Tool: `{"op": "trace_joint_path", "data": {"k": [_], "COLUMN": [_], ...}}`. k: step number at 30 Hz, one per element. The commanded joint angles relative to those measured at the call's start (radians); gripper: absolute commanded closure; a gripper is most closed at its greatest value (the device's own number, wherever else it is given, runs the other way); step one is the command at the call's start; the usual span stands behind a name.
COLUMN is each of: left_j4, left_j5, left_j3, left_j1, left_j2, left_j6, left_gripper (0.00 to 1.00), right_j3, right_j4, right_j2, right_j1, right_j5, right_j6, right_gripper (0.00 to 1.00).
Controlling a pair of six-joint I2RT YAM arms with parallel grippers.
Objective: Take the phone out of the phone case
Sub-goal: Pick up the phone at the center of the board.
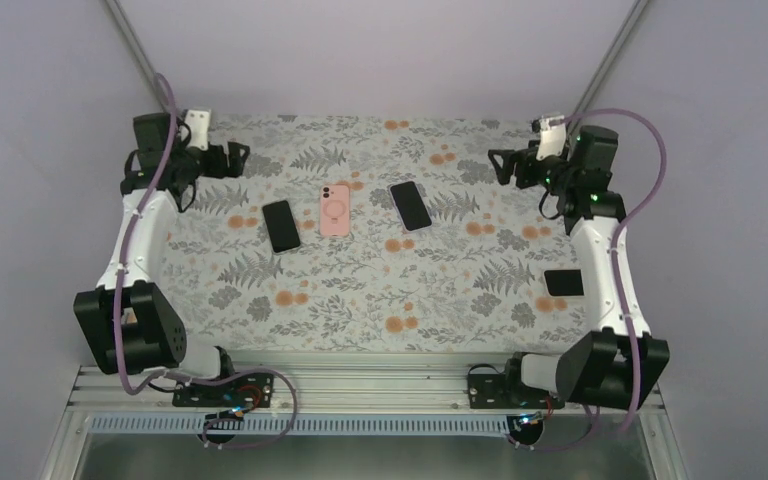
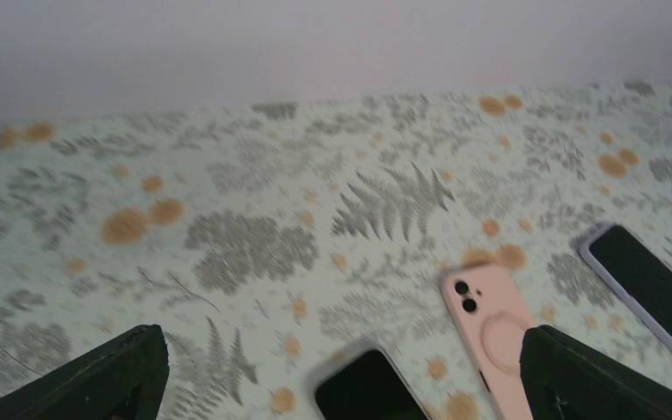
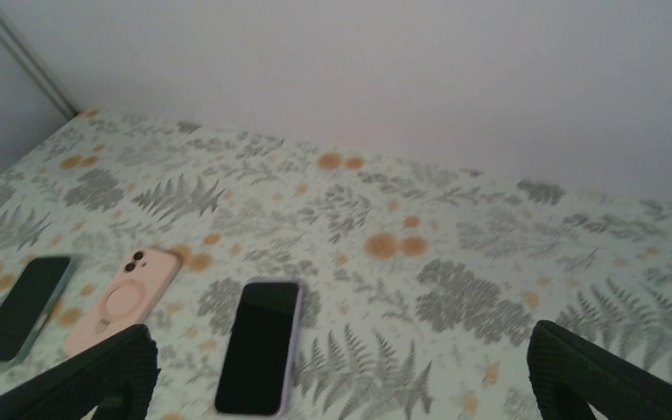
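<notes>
Three phones lie in a row at the table's middle. A pink-cased phone (image 1: 335, 210) lies face down with its camera lenses showing. To its left lies a dark-screen phone in a pale case (image 1: 282, 226), and to its right a dark-screen phone in a lilac case (image 1: 410, 205). My left gripper (image 1: 240, 157) hangs open and empty above the far left of the table. Its wrist view shows the pale-cased phone (image 2: 372, 389), the pink case (image 2: 490, 319) and the lilac one (image 2: 652, 289). My right gripper (image 1: 497, 165) hangs open and empty at the far right. Its view shows the lilac phone (image 3: 260, 346) and the pink case (image 3: 122, 296).
A fourth dark phone (image 1: 563, 283) lies near the table's right edge, partly behind the right arm. The floral tablecloth (image 1: 380, 290) covers the whole table. Grey walls stand close behind and at both sides.
</notes>
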Motion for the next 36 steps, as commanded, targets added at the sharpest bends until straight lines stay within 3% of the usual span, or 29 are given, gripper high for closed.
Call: {"op": "trace_joint_path", "data": {"k": [1,10,18,26,36], "left_j4": [-0.022,-0.074,-0.150,-0.133,-0.118], "left_j5": [-0.056,-0.188,-0.315,-0.298,-0.274], "left_j3": [-0.079,-0.189,-0.270,-0.360,-0.326], "left_j1": [-0.053,-0.128,-0.176,-0.212,-0.251], "left_j2": [-0.069,-0.102,-0.073,-0.056,0.095], "left_j6": [0.009,-0.089,-0.237,-0.294,-0.328], "left_gripper": [0.00,0.00,0.00,0.00,0.00], "right_j3": [-0.076,-0.257,-0.297,-0.314,-0.323], "right_j4": [-0.073,-0.040,-0.051,-0.051,-0.056], "right_j2": [-0.094,-0.272,-0.314,-0.334,-0.343], "right_j1": [0.032,0.067,0.075,0.078,0.080], "right_j5": [0.023,0.009,0.015,0.023,0.037], "right_j6": [0.012,0.055,0.083,0.097,0.095], "right_gripper": [0.01,0.01,0.01,0.01,0.01]}}
